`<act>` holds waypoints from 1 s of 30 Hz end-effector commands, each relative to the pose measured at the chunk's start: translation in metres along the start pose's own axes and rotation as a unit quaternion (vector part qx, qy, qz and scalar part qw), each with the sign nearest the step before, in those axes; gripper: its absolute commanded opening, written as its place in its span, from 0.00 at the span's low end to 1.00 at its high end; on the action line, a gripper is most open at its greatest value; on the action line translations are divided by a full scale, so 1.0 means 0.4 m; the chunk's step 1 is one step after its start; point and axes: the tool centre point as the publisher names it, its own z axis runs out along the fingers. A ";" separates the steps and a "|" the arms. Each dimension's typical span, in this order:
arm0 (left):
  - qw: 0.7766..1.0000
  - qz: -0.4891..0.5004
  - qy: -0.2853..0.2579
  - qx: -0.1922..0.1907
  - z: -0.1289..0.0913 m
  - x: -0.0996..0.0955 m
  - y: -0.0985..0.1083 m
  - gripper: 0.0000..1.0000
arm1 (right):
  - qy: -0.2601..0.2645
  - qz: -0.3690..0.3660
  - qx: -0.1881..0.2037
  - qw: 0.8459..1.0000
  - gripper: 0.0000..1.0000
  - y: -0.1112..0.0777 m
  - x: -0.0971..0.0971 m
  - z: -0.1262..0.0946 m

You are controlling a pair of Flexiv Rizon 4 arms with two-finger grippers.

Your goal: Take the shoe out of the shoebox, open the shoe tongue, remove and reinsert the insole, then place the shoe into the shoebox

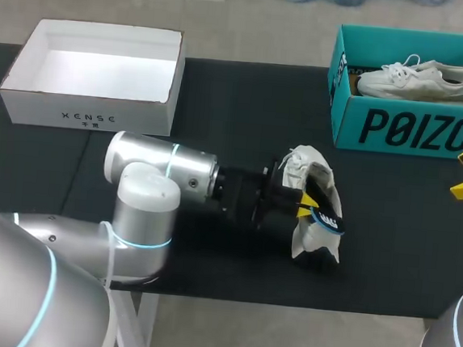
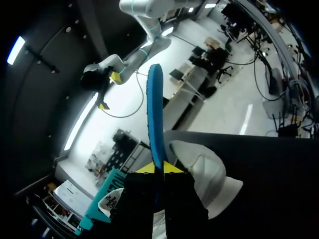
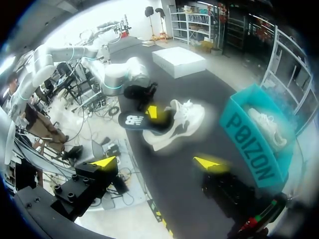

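Left gripper (image 2: 159, 168) clamped on the insole (image 2: 155, 114), right gripper (image 3: 157, 163) spread wide with nothing in it.
Head view: my left gripper's fingers are mostly lost against the white sneaker (image 1: 316, 177), which stands on the tabletop (image 1: 220, 116) in front of the teal shoebox (image 1: 406, 128), outside it. My right gripper is cut off, only its yellow tips showing. Left wrist view: both fingers press the blue insole, seen edge-on, with the sneaker just beside. Right wrist view: I cannot tell whether the insole's far end sits inside the sneaker.

Teal shoebox (image 1: 406, 128) partly off-frame
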 end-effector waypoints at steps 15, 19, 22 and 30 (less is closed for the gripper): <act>0.999 0.003 -0.018 -0.033 0.001 0.001 0.100 0.00 | -0.001 0.001 0.001 1.000 1.00 -0.001 0.002 0.001; 0.999 0.003 -0.014 -0.035 0.007 -0.005 0.109 0.00 | -0.001 0.001 0.001 1.000 1.00 -0.001 0.002 0.001; 0.999 0.003 -0.010 -0.034 0.009 -0.006 0.099 0.42 | -0.001 0.001 0.001 1.000 1.00 -0.001 0.002 0.001; 0.999 0.007 -0.007 -0.037 -0.010 -0.012 0.057 0.79 | -0.001 0.001 0.001 1.000 1.00 -0.001 0.002 0.001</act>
